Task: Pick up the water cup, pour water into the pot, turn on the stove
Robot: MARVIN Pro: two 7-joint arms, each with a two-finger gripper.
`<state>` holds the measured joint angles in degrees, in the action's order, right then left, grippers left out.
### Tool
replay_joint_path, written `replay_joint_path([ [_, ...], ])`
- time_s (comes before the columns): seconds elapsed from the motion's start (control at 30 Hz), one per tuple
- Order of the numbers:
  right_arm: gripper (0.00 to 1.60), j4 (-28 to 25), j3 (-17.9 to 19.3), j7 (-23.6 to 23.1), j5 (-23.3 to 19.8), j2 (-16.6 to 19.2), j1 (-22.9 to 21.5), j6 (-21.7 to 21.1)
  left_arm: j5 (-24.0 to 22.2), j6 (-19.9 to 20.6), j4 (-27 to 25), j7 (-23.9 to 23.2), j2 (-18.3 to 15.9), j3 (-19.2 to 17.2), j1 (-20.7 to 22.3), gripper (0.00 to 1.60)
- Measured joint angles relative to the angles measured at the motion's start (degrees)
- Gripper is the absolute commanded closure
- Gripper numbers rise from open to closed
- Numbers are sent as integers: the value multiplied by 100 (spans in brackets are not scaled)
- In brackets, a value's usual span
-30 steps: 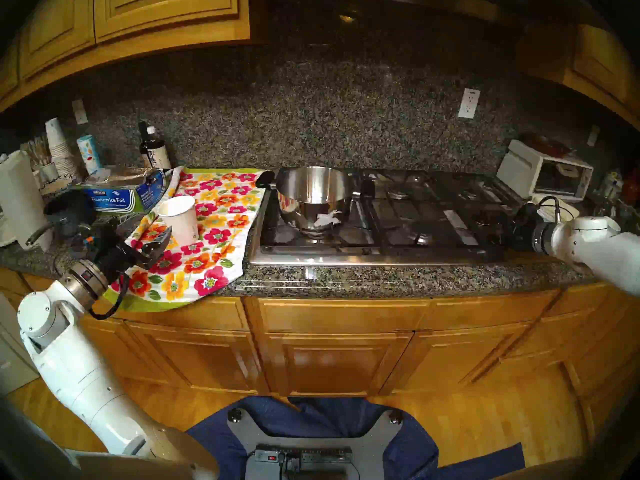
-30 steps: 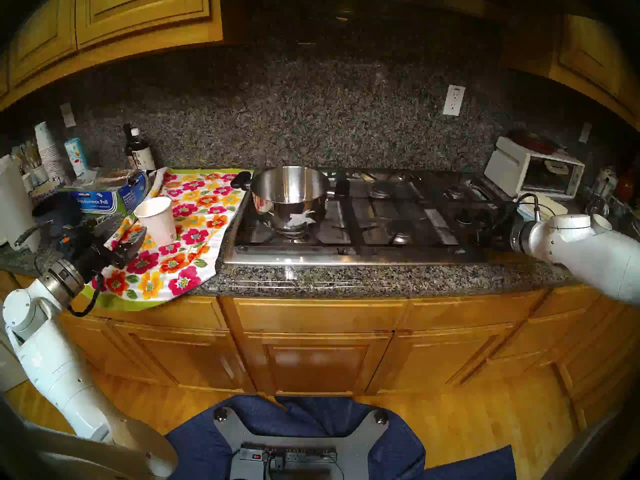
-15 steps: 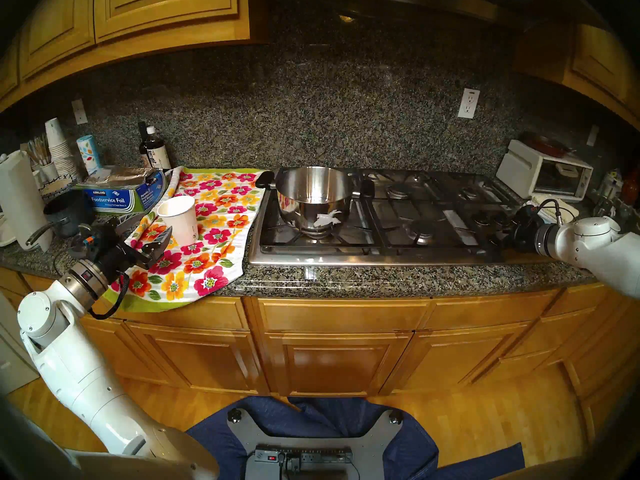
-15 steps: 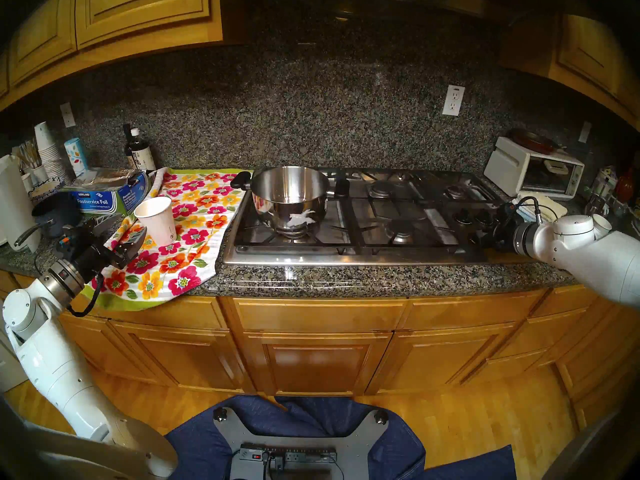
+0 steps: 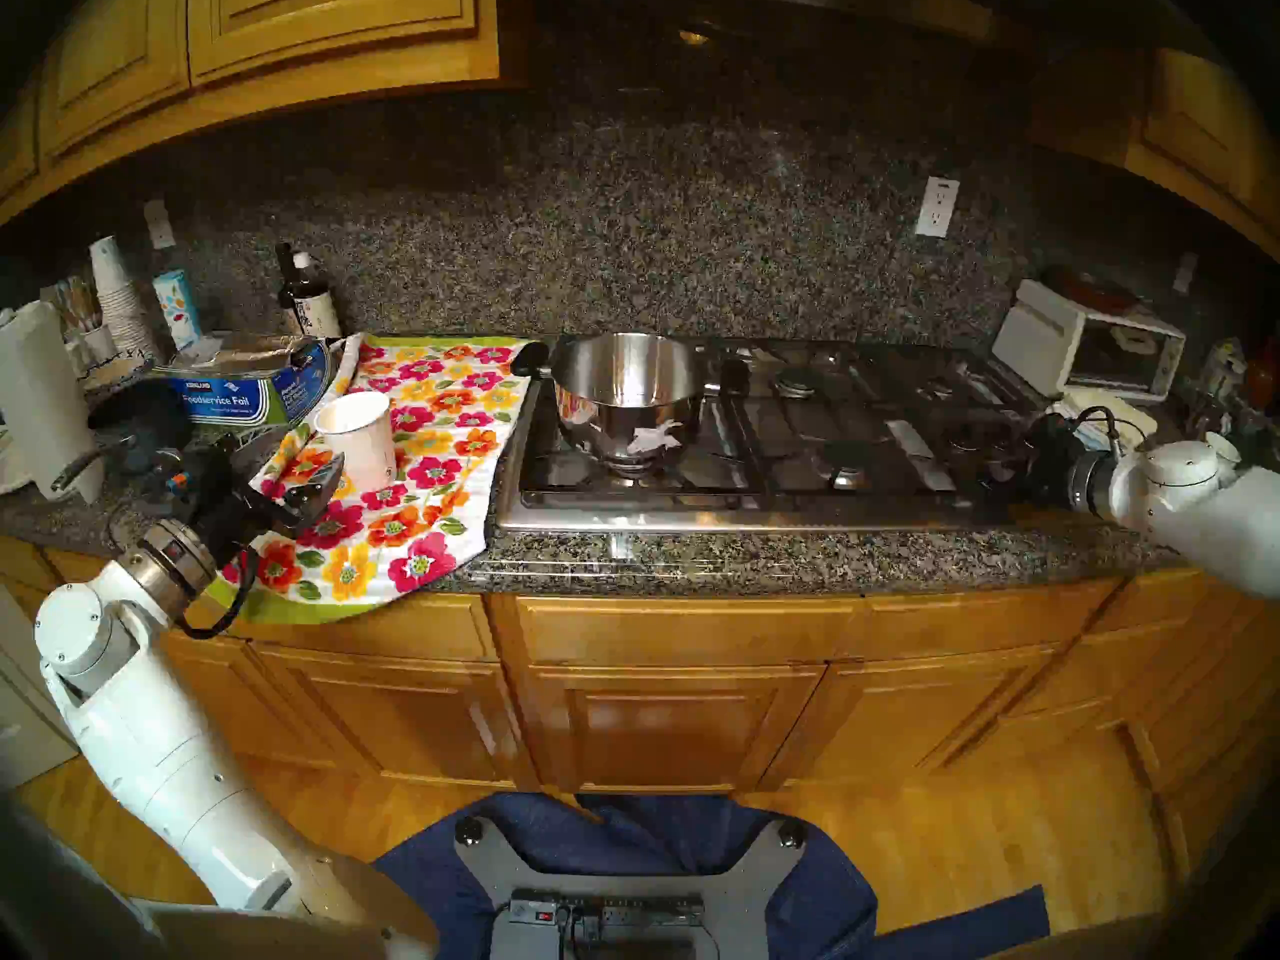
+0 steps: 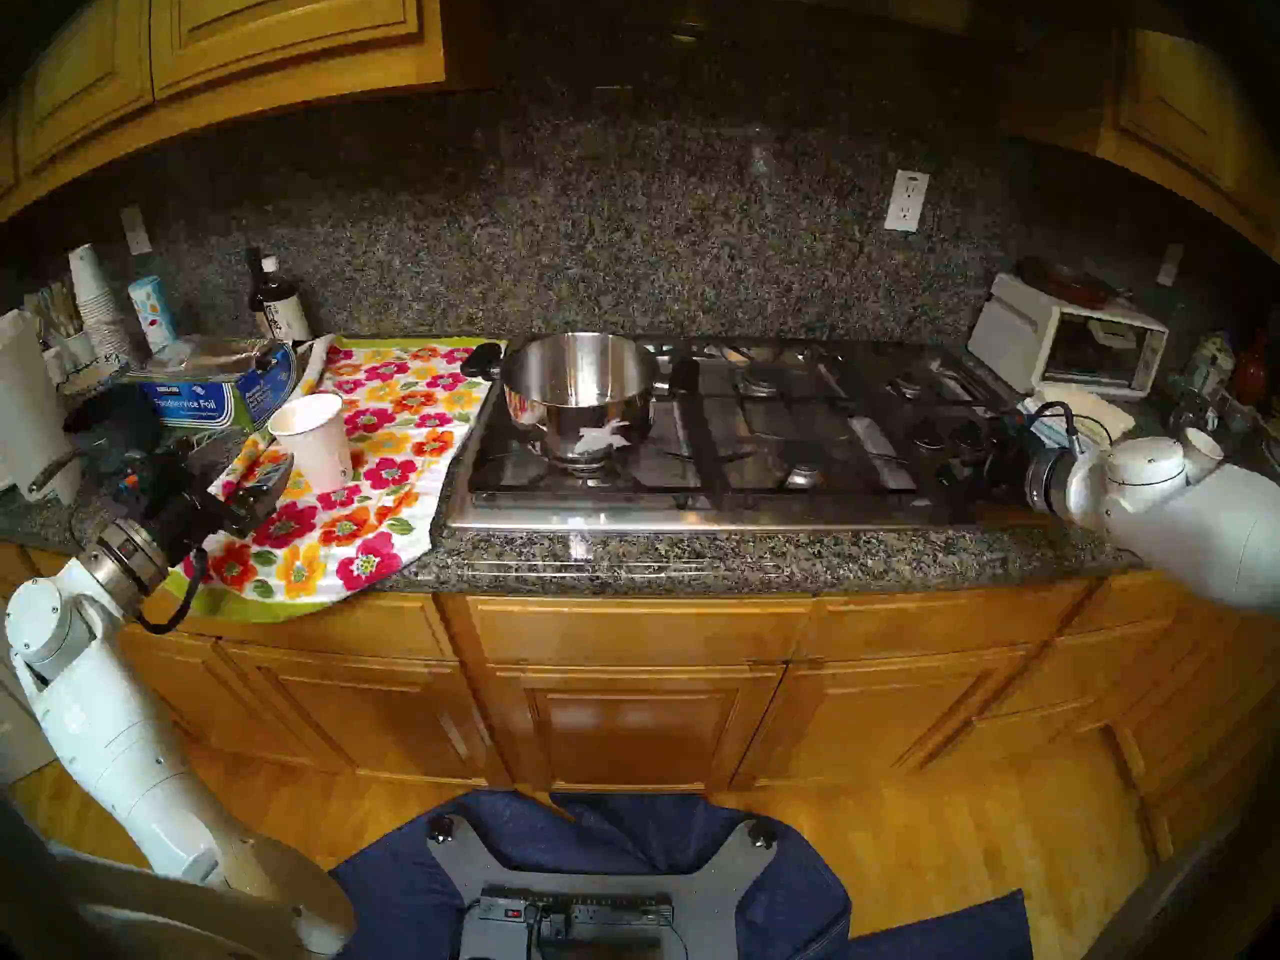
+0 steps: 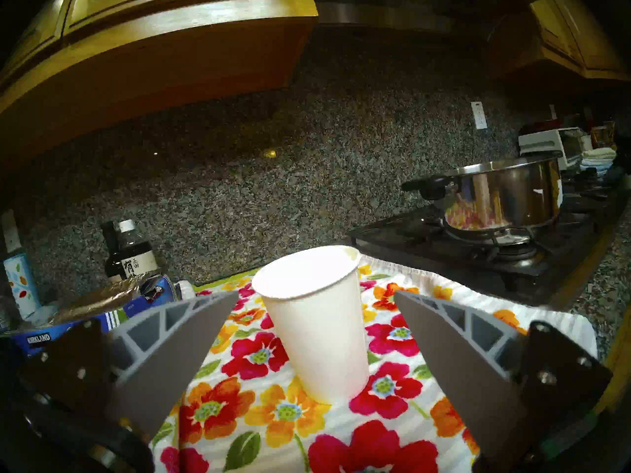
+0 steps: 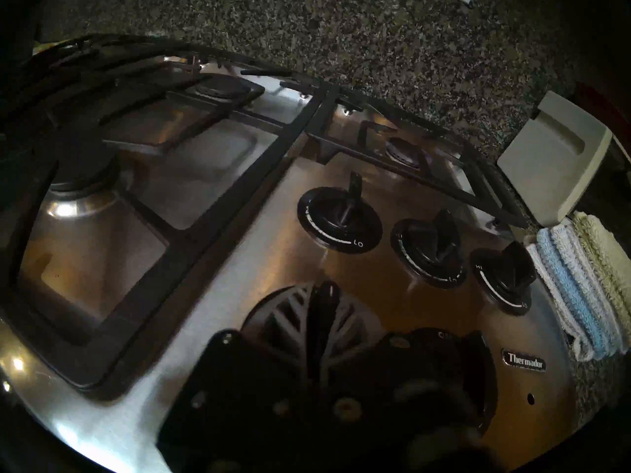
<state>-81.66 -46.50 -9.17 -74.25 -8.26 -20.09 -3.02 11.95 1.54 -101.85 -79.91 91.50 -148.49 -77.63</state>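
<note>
The white paper water cup (image 5: pixel 360 439) (image 6: pixel 315 442) stands upright on a floral towel (image 5: pixel 415 522), left of the stove. My left gripper (image 5: pixel 312 449) (image 7: pixel 316 292) is open just in front of it. Its two grey fingers (image 7: pixel 177 353) flank the cup (image 7: pixel 317 325) without touching it. The steel pot (image 5: pixel 627 397) (image 6: pixel 582 390) (image 7: pixel 502 196) sits on the front-left burner of the stove (image 5: pixel 762 512) (image 8: pixel 239 257). My right gripper (image 8: pixel 324 291) (image 5: pixel 1039 446) is shut and hovers low over the stove's black knobs (image 8: pixel 339 219); its body hides part of the panel.
A foil box (image 5: pixel 228 394), a dark blue saucepan (image 5: pixel 138 425), bottles (image 5: pixel 308 300), a cup stack (image 5: pixel 118 293) and a paper towel roll (image 5: pixel 41 397) crowd the left counter. A toaster oven (image 5: pixel 1094 349) and folded towels (image 8: pixel 580 284) sit right of the stove.
The right arm's wrist has shifted slightly over the knob area. The left arm and the cup have stayed put.
</note>
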Motion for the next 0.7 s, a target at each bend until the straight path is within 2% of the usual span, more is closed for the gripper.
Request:
replay_joint_path([
  [0.7, 160, 310, -137, -711, 1116, -17, -180, 357, -1, 0, 0, 0, 0, 0, 0, 0],
])
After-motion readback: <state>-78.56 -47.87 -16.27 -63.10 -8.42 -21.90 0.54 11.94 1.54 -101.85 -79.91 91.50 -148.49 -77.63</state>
